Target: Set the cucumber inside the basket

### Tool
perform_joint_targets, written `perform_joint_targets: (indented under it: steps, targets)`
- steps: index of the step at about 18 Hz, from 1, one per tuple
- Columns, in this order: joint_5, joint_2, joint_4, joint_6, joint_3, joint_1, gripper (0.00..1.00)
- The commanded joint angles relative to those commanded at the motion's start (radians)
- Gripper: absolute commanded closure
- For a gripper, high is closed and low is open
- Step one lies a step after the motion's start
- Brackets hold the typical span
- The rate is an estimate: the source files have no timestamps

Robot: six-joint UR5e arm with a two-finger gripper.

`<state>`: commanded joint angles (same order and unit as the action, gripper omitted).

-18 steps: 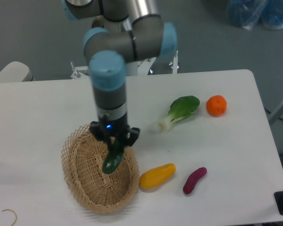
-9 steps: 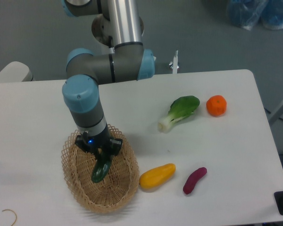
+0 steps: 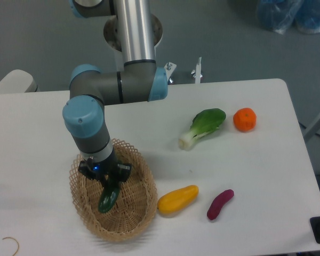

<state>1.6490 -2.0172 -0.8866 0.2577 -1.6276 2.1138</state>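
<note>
The tan wicker basket (image 3: 133, 218) sits at the front left of the white table. My gripper (image 3: 104, 181) hangs above the basket, shut on the upper end of the dark green cucumber (image 3: 108, 199). The cucumber points down and slightly left, its lower end low over the basket's floor; I cannot tell whether it touches the weave. The gripper's fingers are partly hidden by the wrist.
A yellow vegetable (image 3: 177, 199) lies just right of the basket, with a purple vegetable (image 3: 220, 204) beside it. A bok choy (image 3: 203, 127) and an orange (image 3: 245, 119) lie at the back right. A thin loop of wire (image 3: 9, 243) lies at the front left corner.
My gripper has moved left and down with the cucumber, from over the basket's right rim to above the basket's middle.
</note>
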Motion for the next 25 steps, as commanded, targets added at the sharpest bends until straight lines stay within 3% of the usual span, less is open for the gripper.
perform_joint_targets:
  steps: [6,9,14,17,19,25]
  targets:
    - [0.025,0.021,-0.005,0.024,0.099,0.005,0.00]
    - [0.029,0.023,-0.009,0.138,0.156,0.017,0.00]
    - [0.034,0.077,-0.029,0.389,0.196,0.159,0.00]
    - [0.023,0.110,-0.086,0.619,0.199,0.260,0.00]
    - [-0.026,0.139,-0.135,0.807,0.201,0.351,0.00]
    - [-0.152,0.155,-0.209,1.225,0.198,0.558,0.00]
